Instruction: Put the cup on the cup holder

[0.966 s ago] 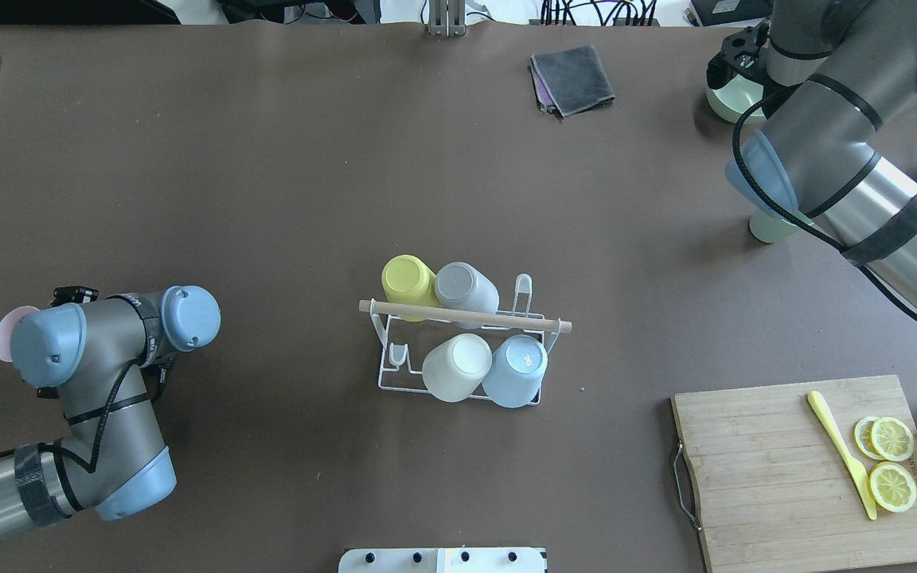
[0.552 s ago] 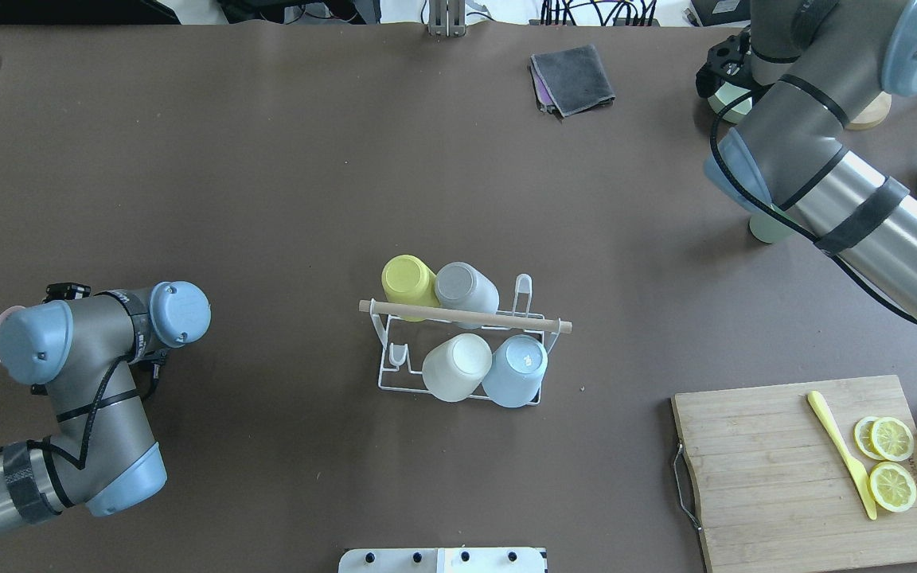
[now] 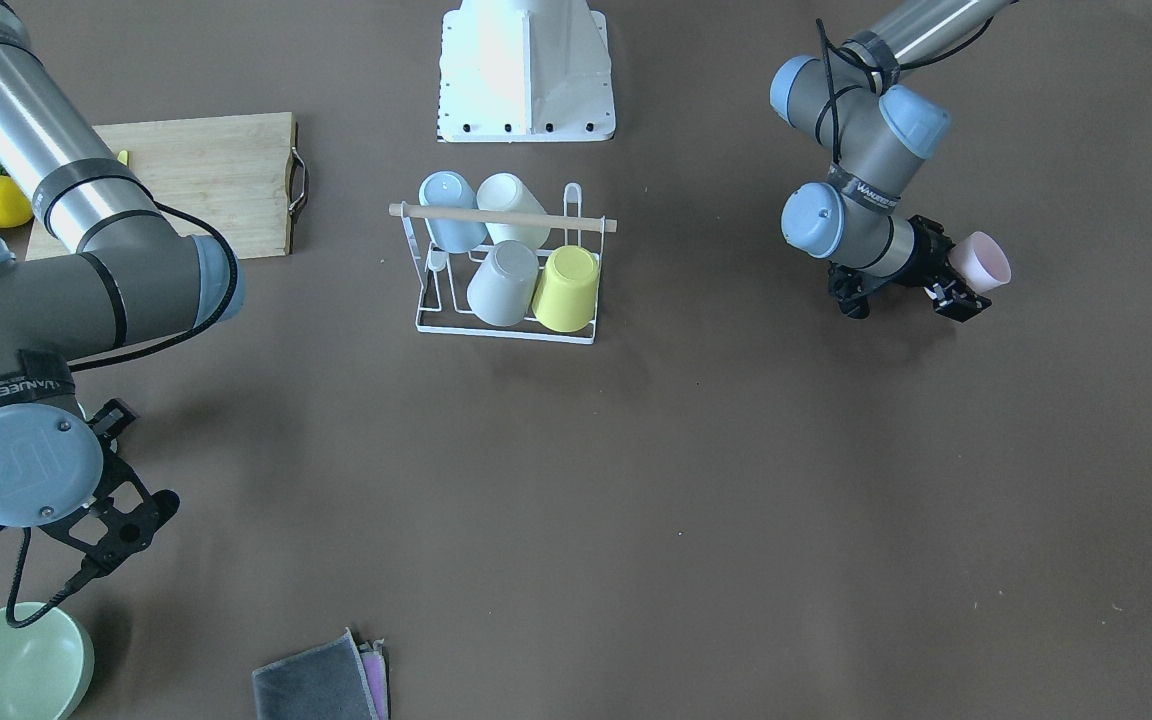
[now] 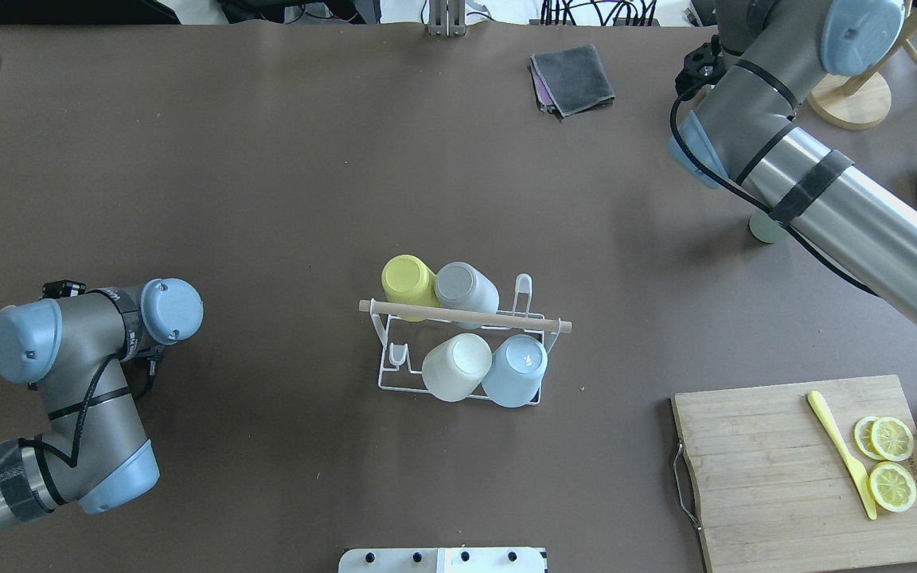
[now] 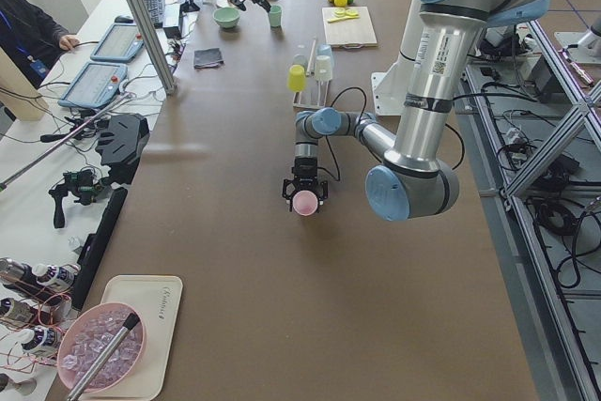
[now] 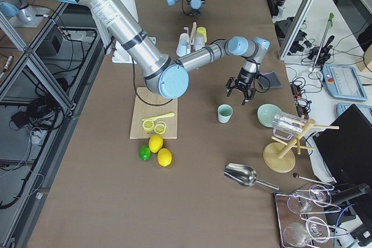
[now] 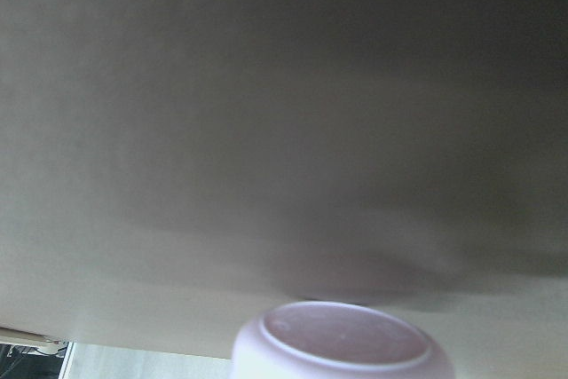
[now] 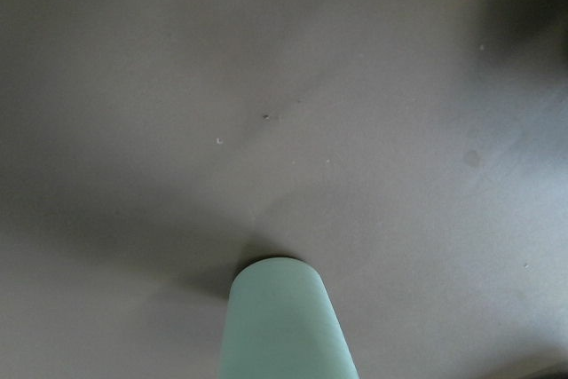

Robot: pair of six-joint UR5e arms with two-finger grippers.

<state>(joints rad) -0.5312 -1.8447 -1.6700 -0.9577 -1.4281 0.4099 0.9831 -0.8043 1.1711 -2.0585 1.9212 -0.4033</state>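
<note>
Now the left gripper (image 3: 956, 276) is closing around a pink cup (image 3: 984, 262) on its side, narrow base end pointing away from the rack (image 4: 466, 317) and well apart from it. The right gripper (image 3: 121, 535) hangs with its fingers spread and nothing between them, far over by a green cup (image 6: 225, 113) standing on the table.

The rack already bears four cups: yellow (image 4: 408, 280), grey (image 4: 466, 286), white (image 4: 456, 368) and blue (image 4: 516, 370). Two prongs look free, one at the near left (image 4: 399, 354) and one at the far right (image 4: 523, 288).

The trouble ahead is mostly crowding. Each free prong sits right beside a loaded one, and the rod runs across the top (squarely over the middle), so a cup brought in flat or too low could strike the rod or nudge a neighbour off its prong. The wire rack looks light; a sideways push would likely shift it rather than seat the cup. The cup also has to be turned mouth-down first, and a smooth wall held sideways could slip during that wrist turn. If it is let go before the prong is well inside, it would probably tip out.
</note>
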